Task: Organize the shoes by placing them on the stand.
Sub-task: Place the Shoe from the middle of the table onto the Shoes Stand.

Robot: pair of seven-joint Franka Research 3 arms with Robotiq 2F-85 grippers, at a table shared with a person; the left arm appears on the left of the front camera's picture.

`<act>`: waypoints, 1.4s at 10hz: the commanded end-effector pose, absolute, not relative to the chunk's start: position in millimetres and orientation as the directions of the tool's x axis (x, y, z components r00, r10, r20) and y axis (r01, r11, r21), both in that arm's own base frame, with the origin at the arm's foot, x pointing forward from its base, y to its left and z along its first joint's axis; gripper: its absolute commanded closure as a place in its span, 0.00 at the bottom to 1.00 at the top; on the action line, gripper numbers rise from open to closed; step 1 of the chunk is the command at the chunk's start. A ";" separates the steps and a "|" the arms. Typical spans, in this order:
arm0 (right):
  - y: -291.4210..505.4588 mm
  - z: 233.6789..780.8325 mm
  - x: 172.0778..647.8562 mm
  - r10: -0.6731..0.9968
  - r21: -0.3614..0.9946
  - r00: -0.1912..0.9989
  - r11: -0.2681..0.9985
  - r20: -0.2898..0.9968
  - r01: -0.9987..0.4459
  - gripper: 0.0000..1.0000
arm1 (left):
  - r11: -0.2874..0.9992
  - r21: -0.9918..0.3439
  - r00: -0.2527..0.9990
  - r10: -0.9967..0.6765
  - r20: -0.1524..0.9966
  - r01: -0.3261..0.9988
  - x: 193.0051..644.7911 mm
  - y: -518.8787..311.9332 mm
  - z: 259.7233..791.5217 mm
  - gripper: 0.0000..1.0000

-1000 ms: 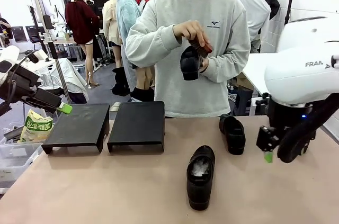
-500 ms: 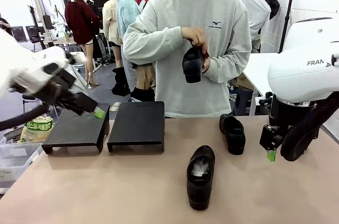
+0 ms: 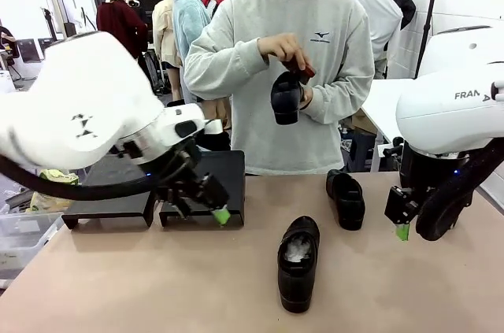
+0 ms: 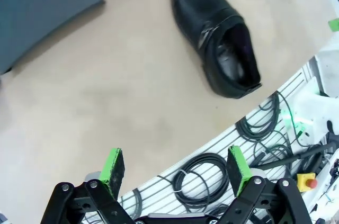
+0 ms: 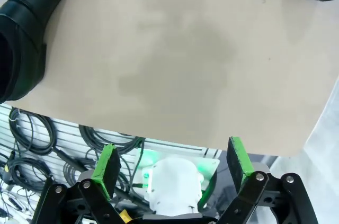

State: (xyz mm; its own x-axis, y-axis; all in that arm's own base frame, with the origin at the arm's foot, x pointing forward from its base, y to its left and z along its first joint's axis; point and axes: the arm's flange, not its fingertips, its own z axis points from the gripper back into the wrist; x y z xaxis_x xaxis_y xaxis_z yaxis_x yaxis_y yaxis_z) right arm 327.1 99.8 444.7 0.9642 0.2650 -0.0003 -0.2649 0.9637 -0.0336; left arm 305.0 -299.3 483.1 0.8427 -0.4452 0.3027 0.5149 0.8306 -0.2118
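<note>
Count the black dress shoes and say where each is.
3. The near shoe lies mid-table; the far shoe lies behind it, rightward; the held shoe is in the person's hands. Others may hide behind the left arm.

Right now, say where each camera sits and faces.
Front view: between the arms, facing across the table at the person; left gripper and right gripper show.
Left wrist view: on the left wrist, looking down past the open left gripper at a black shoe.
Right wrist view: on the right wrist, looking down past the open right gripper at the table.
Both wrist views share the table edge and cables.
</note>
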 end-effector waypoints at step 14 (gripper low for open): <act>101.0 445.4 324.5 0.246 -0.025 0.969 0.969 -0.008 -0.246 0.00 | 0.910 -0.222 0.932 -0.312 0.186 0.349 331.1 -406.3 401.0 0.00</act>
